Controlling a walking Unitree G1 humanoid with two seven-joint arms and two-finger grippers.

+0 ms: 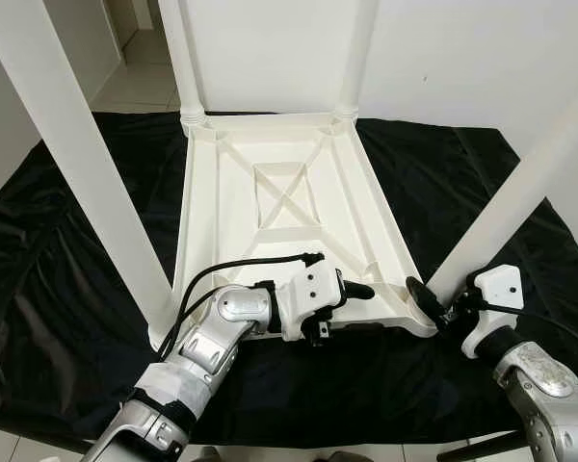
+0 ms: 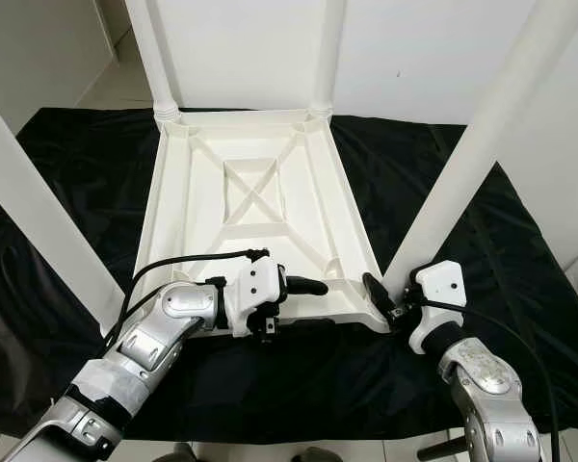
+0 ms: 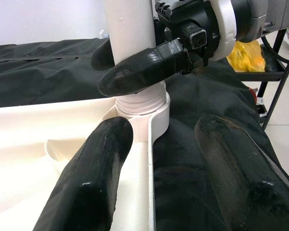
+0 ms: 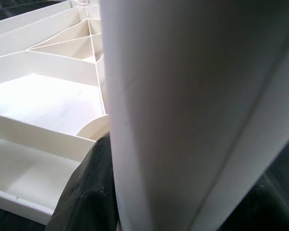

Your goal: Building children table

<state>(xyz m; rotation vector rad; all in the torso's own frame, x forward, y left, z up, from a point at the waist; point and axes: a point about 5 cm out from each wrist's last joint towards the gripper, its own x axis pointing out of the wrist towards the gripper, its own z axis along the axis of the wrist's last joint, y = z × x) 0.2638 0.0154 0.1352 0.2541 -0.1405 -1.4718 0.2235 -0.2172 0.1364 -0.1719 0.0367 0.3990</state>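
Note:
A white plastic children's table [image 1: 270, 192] lies upside down on a black cloth, its four legs standing up. My right gripper [image 1: 441, 303] is shut on the near-right leg [image 1: 520, 192] just above its socket at the table's corner. In the left wrist view one black finger [image 3: 139, 67] crosses in front of that leg [image 3: 130, 29], the other behind it. In the right wrist view the leg [image 4: 192, 96] sits between the fingers [image 4: 86, 192]. My left gripper [image 1: 361, 308] is open and straddles the table's near rim, pointing toward that corner, also seen as the left gripper [image 3: 164, 127].
The black cloth [image 1: 77, 250] covers the worktop around the table. The near-left leg [image 1: 87, 164] rises close to my left arm, and two far legs [image 1: 183, 58] stand against the white wall. A black rack with a yellow bag [image 3: 245, 53] stands off to the right.

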